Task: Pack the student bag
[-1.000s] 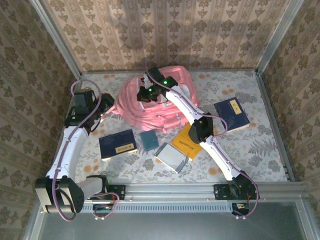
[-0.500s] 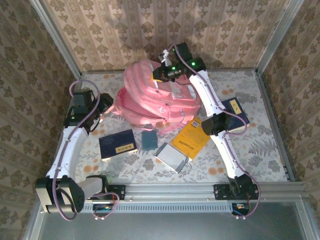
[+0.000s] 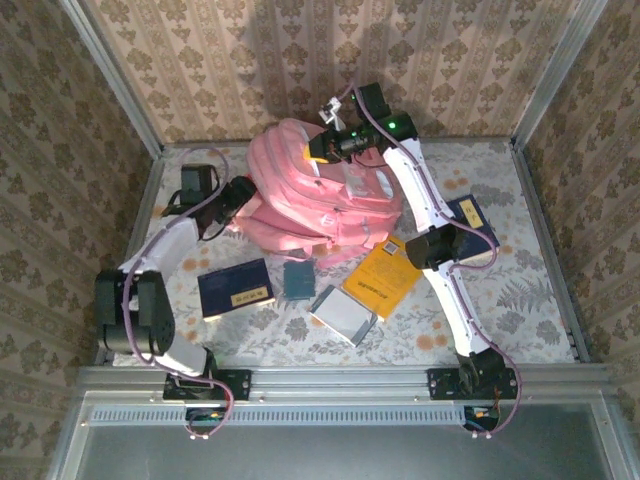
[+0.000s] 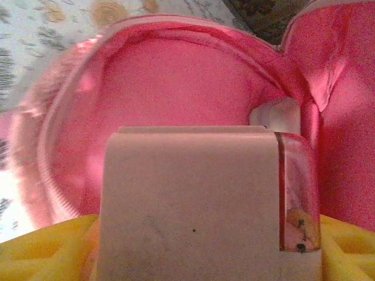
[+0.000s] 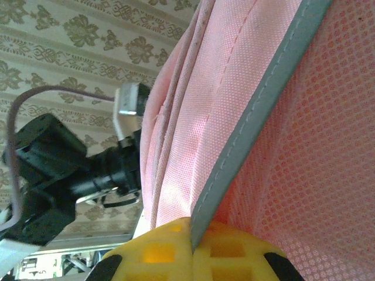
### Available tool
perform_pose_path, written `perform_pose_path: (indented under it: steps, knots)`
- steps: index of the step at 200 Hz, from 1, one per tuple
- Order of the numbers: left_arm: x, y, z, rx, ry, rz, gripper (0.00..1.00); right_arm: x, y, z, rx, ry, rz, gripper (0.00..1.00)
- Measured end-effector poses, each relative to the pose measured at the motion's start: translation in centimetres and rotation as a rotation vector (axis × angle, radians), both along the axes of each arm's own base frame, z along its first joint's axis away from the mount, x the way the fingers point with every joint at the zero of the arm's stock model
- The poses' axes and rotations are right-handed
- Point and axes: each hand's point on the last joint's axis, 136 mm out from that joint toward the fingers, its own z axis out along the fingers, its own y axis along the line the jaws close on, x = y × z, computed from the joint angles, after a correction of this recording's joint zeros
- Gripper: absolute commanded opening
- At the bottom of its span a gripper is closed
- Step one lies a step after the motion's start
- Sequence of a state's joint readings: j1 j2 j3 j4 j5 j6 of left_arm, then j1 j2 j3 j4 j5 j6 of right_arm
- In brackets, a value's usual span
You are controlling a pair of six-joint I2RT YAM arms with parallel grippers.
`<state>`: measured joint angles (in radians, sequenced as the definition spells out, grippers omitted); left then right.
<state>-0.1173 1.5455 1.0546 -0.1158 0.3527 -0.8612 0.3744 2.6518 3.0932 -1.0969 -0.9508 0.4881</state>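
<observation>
The pink student bag (image 3: 320,195) stands at the back middle of the table, its top held up. My right gripper (image 3: 318,148) is shut on a grey-edged strip of the bag (image 5: 258,111), pinched between the yellow fingertips (image 5: 152,257). From the left, my left gripper (image 3: 243,195) reaches to the bag's open side. In the left wrist view it is closed on a pale hard box with a see-through window, and the pink inside of the bag (image 4: 176,76) lies just ahead of the box.
In front of the bag lie a dark blue book (image 3: 236,287), a small teal notebook (image 3: 298,279), a grey case (image 3: 342,315) and a yellow book (image 3: 381,277). Another blue book (image 3: 468,222) sits right of the arm. Patterned walls close the back and sides.
My right gripper has lifted the bag's top up and toward the back wall. My left arm has swung forward and right, bringing its gripper to the bag's open side.
</observation>
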Motion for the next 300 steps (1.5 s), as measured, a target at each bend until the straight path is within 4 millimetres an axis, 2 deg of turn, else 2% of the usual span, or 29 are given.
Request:
perform_pose_path:
  steps: [22,41,65,100,116,141,150,178,229,266,300]
  knots:
    - [1.7,-1.3,-1.1,-0.067,-0.006,-0.012,0.41,0.2,-0.2,0.7,0.022,0.001,-0.005,0.00]
    - [3.6,-3.6,-1.9,-0.129,-0.005,-0.040,0.44,0.4,-0.4,1.3,0.044,0.002,-0.009,0.00]
    - [5.2,-8.5,-2.8,-0.220,-0.016,-0.106,0.47,0.7,-0.5,2.0,0.073,0.007,-0.013,0.00]
    - [4.6,-15.9,-4.2,-0.349,0.000,-0.194,0.51,1.3,-0.8,2.7,0.098,0.016,-0.029,0.00]
    - [4.7,-18.5,-4.6,-0.399,0.004,-0.218,0.63,1.4,-1.0,2.8,0.103,0.023,-0.036,0.00]
    - [5.0,-21.1,-4.4,-0.454,-0.007,-0.245,0.93,1.6,-1.3,2.8,0.104,0.031,-0.044,0.00]
    - [5.0,-21.4,-4.1,-0.465,-0.007,-0.245,1.00,1.7,-1.4,2.8,0.105,0.031,-0.046,0.00]
    - [4.7,-22.3,-3.3,-0.466,-0.018,-0.272,1.00,1.7,-1.6,2.9,0.106,0.030,-0.047,0.00]
    - [3.5,-21.5,-2.0,-0.396,-0.007,-0.294,1.00,1.7,-1.9,3.1,0.105,0.019,-0.046,0.00]
    - [3.1,-18.8,1.6,-0.358,-0.066,-0.302,1.00,1.7,-3.0,3.7,0.087,-0.004,-0.065,0.00]
    - [3.2,-16.0,3.4,-0.337,-0.106,-0.278,1.00,1.8,-3.5,3.4,0.056,-0.019,-0.081,0.00]
